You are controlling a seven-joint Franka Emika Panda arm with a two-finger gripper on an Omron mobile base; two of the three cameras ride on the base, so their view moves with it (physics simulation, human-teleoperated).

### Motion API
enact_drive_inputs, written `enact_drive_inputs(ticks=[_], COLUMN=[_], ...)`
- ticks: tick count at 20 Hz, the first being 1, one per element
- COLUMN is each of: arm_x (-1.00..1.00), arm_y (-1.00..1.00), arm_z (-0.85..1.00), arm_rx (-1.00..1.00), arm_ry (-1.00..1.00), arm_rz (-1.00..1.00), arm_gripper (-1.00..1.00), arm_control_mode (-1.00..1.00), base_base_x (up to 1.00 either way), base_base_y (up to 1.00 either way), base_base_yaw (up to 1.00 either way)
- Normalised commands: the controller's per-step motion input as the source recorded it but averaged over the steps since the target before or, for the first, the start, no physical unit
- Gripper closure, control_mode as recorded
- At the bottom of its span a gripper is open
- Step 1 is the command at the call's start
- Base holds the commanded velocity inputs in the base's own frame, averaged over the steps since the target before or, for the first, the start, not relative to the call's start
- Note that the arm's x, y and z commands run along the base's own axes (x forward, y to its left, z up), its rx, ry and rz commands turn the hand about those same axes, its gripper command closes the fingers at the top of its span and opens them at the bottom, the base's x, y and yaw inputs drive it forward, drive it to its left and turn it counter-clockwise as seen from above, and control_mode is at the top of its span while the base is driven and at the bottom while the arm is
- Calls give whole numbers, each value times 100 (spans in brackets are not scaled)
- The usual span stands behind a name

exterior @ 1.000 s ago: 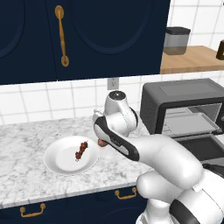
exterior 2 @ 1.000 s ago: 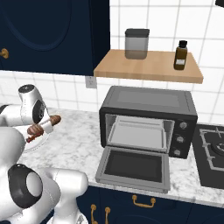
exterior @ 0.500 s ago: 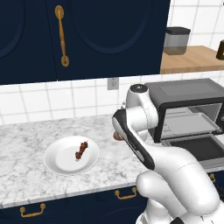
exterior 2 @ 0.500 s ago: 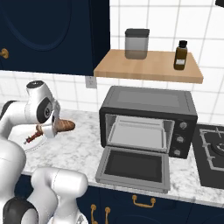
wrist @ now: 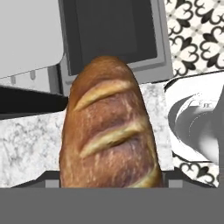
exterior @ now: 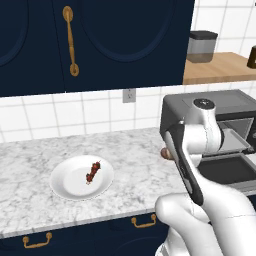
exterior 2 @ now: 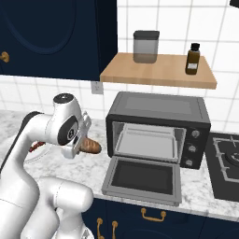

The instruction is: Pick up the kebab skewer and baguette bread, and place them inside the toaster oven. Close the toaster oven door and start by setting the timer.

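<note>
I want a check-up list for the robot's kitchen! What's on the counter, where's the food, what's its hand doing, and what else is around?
Surface: grey marble counter.
Kebab skewer: lying on the white plate.
Baguette bread: held in the air by the tool, left of the toaster oven.
Toaster oven door: folded down open; a tray sits inside.
Clutter: nothing seen besides the plate.
Tool: shut on the baguette bread, which points toward the open door in the hand view.
Cables: nothing seen; a wall outlet sits above the counter.
Surroundings: wooden shelf with a grey canister and a dark bottle; navy cabinets; a stove at right.
</note>
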Motion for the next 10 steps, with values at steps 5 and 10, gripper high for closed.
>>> enact_drive_inputs(ticks=[5,10], arm_x=[-2,4], arm_y=[-100,-100], arm_z=[17,8], arm_rx=[0,0], arm_ry=[0,0], arm_rz=[-1,0], arm_gripper=[100,100], arm_control_mode=[-100,-100], base_base_x=[0,0], base_base_y=[0,0], base_base_yaw=[0,0])
